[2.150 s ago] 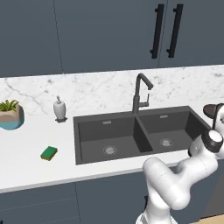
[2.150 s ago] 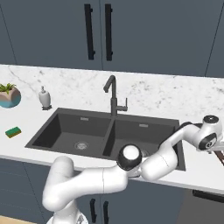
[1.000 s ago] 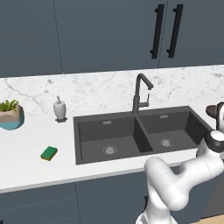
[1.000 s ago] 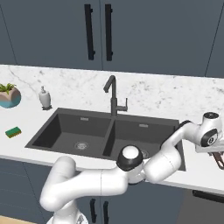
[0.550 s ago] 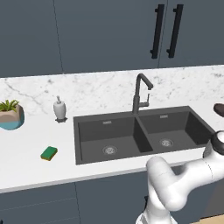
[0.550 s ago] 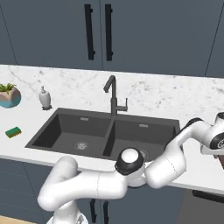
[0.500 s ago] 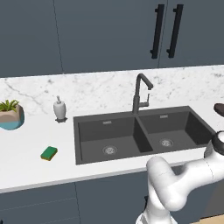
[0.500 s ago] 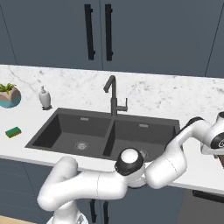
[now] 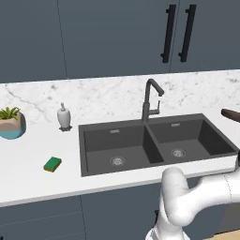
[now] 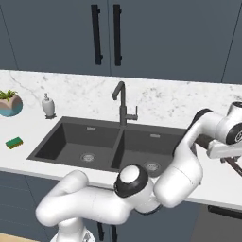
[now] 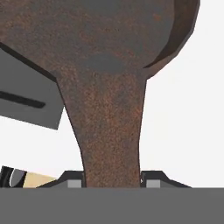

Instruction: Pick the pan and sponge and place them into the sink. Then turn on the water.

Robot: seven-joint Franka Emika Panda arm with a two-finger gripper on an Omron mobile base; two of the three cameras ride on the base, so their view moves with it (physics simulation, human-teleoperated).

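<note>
The dark brown pan [image 11: 109, 43] is held tilted just above the white counter right of the sink [image 9: 93, 140], its edge showing at the far right [image 9: 230, 114]. In the hand view its handle [image 11: 111, 131] runs straight down between my fingertips. My gripper [image 11: 111, 180] is shut on that handle; from the right base view the gripper [image 10: 225, 152] sits low over the counter at the right edge. The green and yellow sponge [image 9: 52, 164] rests on the counter left of the sink [image 10: 71, 137], far from the gripper. The dark gooseneck faucet [image 9: 149, 98] stands behind the divider.
A white soap dispenser [image 9: 63, 116] and a potted plant in a blue bowl [image 9: 10, 123] stand at the back left. Dark cabinet doors with black handles [image 9: 178, 33] rise behind the counter. My own arm arcs over the right basin [image 10: 189, 146].
The hand has swung right and up, leaving the left base view, and is lifting the pan off the counter by its handle. Sponge and faucet have not moved.
</note>
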